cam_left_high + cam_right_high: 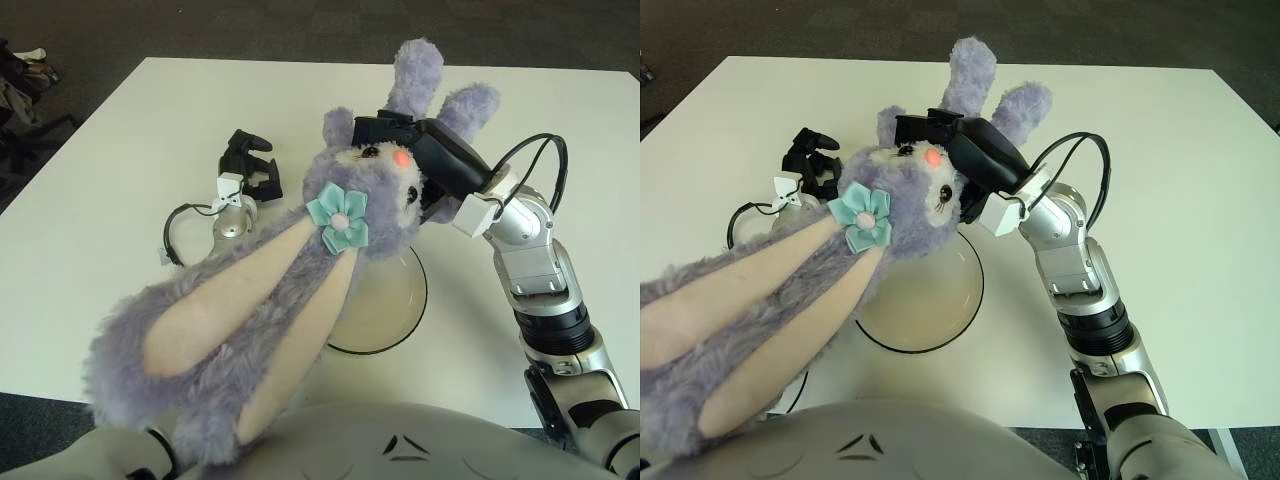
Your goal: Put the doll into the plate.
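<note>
doll [290, 290] gripped at head by right hand [425, 160] fingers, ears slanting toward near-left bench edge, above plate [395, 310]; left hand [245, 170] idle, nearly closed.

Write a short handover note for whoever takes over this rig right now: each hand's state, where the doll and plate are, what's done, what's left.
Right hand: shut on the purple plush bunny doll, gripping its head, held up in the air.
Left hand: idle, beside the doll's left side in the left eye view, holding nothing.
The doll's long ears hang down toward the robot, hiding part of the round clear plate with a dark rim on the white table.
Done: doll grasped and lifted.
Left: lower it into the plate and release.
</note>
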`<action>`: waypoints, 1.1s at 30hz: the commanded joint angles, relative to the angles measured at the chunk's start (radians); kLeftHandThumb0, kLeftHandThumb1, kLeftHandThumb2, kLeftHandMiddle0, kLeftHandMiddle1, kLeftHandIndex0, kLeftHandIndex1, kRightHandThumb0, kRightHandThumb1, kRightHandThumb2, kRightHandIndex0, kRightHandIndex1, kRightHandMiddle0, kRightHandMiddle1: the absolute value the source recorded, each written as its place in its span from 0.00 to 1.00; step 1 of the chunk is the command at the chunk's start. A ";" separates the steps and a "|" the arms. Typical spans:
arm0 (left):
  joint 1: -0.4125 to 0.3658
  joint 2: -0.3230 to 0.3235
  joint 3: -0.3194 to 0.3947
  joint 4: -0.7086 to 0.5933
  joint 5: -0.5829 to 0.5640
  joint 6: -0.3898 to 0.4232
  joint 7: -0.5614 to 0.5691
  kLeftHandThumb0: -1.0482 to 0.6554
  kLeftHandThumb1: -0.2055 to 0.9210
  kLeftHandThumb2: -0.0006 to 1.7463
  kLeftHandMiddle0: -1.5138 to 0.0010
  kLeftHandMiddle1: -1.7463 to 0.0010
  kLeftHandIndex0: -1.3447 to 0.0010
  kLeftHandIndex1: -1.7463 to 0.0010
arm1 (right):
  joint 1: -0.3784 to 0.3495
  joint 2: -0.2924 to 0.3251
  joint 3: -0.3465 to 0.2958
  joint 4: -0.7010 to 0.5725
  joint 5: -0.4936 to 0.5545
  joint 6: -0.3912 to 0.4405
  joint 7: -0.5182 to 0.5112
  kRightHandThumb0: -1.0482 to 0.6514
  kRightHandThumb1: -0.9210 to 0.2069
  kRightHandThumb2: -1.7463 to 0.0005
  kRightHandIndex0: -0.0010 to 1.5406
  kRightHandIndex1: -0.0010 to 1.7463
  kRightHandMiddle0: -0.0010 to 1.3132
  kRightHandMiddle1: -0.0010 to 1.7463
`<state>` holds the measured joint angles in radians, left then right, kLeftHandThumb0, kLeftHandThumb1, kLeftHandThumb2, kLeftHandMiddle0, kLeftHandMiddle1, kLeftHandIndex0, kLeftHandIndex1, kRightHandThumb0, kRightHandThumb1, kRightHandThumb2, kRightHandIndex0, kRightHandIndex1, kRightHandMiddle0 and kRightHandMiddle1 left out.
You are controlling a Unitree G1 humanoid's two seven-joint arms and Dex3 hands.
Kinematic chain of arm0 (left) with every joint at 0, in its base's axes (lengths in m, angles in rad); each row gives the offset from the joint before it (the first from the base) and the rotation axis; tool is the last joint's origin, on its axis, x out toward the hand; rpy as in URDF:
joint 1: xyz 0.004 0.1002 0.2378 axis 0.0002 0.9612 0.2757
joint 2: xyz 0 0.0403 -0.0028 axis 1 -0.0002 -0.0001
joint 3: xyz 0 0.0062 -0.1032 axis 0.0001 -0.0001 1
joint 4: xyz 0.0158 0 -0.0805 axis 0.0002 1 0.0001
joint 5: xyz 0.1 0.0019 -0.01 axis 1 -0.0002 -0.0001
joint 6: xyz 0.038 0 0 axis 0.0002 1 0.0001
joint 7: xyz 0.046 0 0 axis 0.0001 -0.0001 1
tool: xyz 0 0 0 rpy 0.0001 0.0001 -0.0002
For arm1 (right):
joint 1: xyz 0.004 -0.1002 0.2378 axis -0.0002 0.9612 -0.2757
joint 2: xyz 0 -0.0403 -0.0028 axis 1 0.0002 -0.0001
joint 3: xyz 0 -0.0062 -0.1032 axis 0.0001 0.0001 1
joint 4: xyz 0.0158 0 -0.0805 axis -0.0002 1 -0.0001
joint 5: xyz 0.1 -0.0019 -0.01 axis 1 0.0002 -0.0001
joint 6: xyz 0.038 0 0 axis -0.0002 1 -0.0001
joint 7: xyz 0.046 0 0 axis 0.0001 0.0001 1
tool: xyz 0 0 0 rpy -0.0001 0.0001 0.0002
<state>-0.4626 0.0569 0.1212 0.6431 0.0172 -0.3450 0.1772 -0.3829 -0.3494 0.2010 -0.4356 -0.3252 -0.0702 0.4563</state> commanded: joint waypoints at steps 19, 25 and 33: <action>0.057 -0.001 -0.010 -0.024 0.044 0.064 0.047 0.61 0.40 0.80 0.64 0.00 0.60 0.00 | -0.005 -0.024 0.002 -0.058 0.111 0.076 0.087 0.93 0.68 0.13 0.48 1.00 0.73 1.00; 0.063 -0.002 -0.012 -0.038 0.052 0.078 0.060 0.61 0.40 0.80 0.64 0.00 0.60 0.00 | -0.008 -0.040 0.006 -0.078 0.095 0.091 0.103 0.93 0.67 0.14 0.48 1.00 0.70 1.00; 0.069 -0.003 -0.011 -0.054 0.029 0.099 0.027 0.61 0.40 0.80 0.64 0.00 0.60 0.00 | -0.010 -0.068 0.008 -0.106 0.029 0.103 0.098 0.77 0.71 0.14 0.48 1.00 0.62 0.91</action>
<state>-0.4331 0.0579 0.1104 0.5757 0.0560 -0.2785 0.2202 -0.3810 -0.4021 0.2102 -0.5162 -0.2723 0.0248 0.5543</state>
